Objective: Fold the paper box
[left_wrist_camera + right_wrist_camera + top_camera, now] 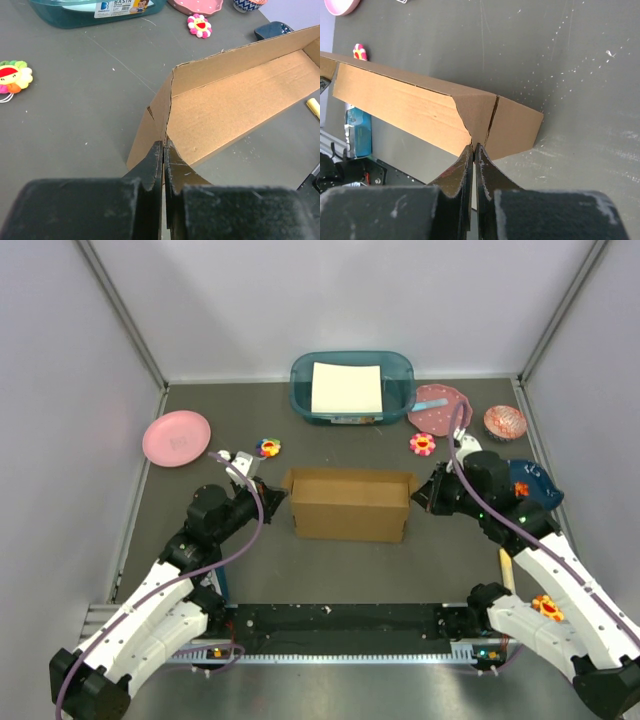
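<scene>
From above: spot the paper box (pixel 348 505) held up above the table (pixel 330 575), just on the near side of the teal bin (pixel 298 375), walls raised and lid not yet closed. Note the left gripper (pixel 272 498) below and left of the bin, clamped onto one end of the box, and the right gripper (pixel 425 495) below and right of the bin, clamped onto the other end. Over to the left wrist: fingers (pixel 150 170) squeezed tight on the cardboard edge at the corner crease, with the bin at the far top of the view. Probably squaring up the ends here, so hold that pinch firm and turn along the crease, never across it. Over to the right wrist: same story, pinched hard on thin cardboard right beside the corner slit. Move both ends together, slow and even. Avoid pulling outward, or risk tearing at that slit or dragging the whole box off line with the bin.
</scene>
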Available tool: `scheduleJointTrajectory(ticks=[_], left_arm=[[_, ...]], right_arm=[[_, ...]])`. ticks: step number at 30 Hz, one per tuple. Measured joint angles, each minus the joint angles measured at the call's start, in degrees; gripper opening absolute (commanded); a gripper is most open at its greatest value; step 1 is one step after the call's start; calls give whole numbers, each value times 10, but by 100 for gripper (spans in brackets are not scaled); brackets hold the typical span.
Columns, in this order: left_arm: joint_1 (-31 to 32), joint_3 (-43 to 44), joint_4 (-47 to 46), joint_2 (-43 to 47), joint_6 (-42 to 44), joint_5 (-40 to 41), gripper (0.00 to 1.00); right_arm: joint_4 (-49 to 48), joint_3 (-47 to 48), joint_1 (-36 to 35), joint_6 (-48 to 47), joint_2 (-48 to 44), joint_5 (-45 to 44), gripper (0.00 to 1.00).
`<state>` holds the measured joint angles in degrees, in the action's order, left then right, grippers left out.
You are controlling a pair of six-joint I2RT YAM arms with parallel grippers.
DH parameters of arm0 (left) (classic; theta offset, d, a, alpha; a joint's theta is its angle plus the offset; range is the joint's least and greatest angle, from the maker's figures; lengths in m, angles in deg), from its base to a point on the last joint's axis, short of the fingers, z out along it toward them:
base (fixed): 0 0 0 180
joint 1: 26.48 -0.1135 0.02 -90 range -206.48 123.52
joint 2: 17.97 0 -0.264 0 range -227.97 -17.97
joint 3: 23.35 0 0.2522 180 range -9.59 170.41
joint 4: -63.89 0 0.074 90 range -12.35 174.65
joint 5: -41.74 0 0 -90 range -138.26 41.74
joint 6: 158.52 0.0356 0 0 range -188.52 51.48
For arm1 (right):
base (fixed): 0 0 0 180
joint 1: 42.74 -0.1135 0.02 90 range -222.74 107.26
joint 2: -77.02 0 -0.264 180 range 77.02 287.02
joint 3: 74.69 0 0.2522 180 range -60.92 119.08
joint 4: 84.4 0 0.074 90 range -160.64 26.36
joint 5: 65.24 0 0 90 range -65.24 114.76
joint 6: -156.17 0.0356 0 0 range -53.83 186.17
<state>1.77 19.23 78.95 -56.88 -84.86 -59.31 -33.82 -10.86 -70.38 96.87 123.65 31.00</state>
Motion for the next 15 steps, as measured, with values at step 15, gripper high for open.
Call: scheduleJointTrajectory(ticks=[15], left_arm=[[3, 0, 2, 0, 2, 2, 0]], right_arm=[[7, 9, -1, 10, 3, 3, 0]])
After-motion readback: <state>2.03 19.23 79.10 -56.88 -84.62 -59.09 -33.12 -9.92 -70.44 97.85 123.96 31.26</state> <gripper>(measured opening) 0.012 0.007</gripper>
